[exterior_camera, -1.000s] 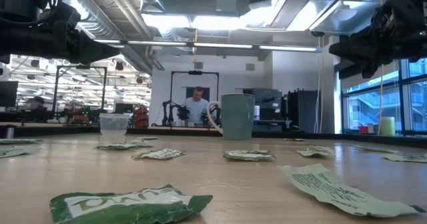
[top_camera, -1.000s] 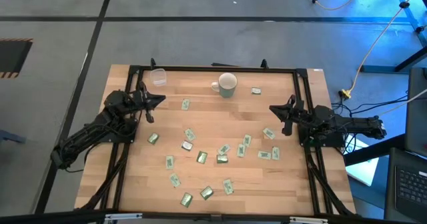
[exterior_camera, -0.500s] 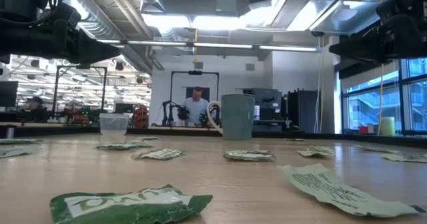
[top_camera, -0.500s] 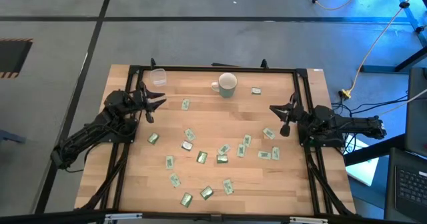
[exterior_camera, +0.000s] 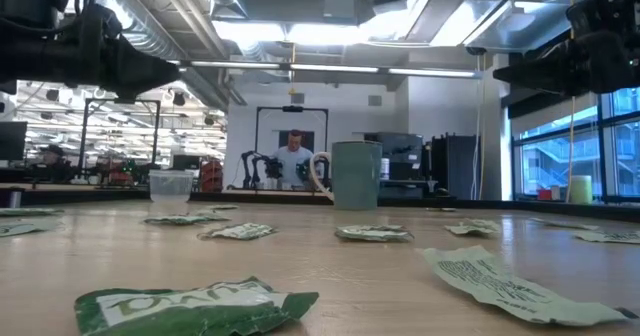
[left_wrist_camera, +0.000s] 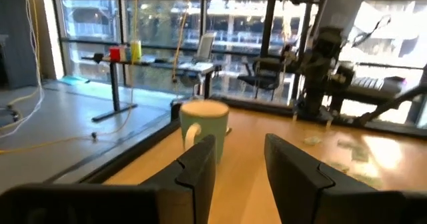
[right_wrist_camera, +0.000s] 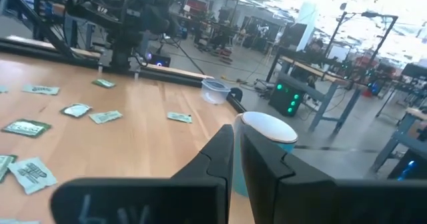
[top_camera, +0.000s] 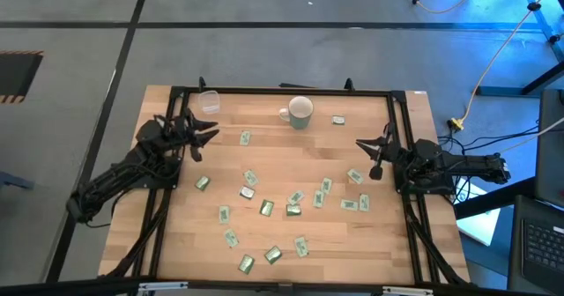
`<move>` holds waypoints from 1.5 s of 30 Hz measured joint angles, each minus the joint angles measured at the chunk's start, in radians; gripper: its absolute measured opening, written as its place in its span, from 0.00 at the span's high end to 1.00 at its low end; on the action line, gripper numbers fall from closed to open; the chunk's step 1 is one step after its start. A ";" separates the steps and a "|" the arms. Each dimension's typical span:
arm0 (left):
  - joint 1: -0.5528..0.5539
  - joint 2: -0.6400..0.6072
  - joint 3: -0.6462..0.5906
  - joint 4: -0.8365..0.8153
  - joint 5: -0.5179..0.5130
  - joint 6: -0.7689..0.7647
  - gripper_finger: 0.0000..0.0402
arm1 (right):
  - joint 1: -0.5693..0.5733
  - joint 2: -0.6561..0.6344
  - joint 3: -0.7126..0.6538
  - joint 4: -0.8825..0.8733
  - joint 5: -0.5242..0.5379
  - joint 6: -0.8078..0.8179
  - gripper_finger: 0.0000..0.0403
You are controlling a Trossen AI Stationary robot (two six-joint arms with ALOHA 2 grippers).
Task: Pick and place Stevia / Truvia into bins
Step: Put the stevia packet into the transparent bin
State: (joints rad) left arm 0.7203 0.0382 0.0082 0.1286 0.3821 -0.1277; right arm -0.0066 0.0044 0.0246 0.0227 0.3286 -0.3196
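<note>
On table: green-white sachets (top_camera: 266,207) flat | left gripper (top_camera: 204,135) parted | right gripper (top_camera: 374,152) closed, empty

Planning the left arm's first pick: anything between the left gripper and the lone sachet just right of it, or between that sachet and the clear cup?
Nothing visible. The left gripper hangs open, with bare wood between it and the sachet. From there to the clear cup the table is also bare; the mug stands off to the right.

Left arm extends from the table's left edge; the left gripper (top_camera: 204,134) is raised above the surface, fingers (left_wrist_camera: 197,169) spread apart, nothing between them. Right arm reaches in from the right edge; the right gripper (top_camera: 374,151) is raised, fingers (right_wrist_camera: 263,161) nearly together, holding nothing.
</note>
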 joint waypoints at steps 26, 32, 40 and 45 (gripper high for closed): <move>-0.182 1.045 0.516 -0.229 -0.259 0.000 0.75 | 0.000 0.000 0.000 0.040 0.001 -0.133 0.91; -0.182 1.296 0.642 -0.299 -0.257 0.094 0.75 | 0.000 0.000 0.000 0.039 0.000 -0.131 0.91; -0.182 1.471 0.780 -0.478 -0.279 0.203 0.75 | 0.000 0.000 0.000 0.035 0.000 -0.131 0.91; -0.183 1.526 0.802 -0.481 -0.382 0.244 0.75 | 0.000 0.000 0.000 0.035 0.000 -0.131 0.91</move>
State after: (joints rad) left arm 0.5373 1.5638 0.8099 -0.3524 0.0006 0.1159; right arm -0.0067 0.0040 0.0246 0.0578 0.3290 -0.4503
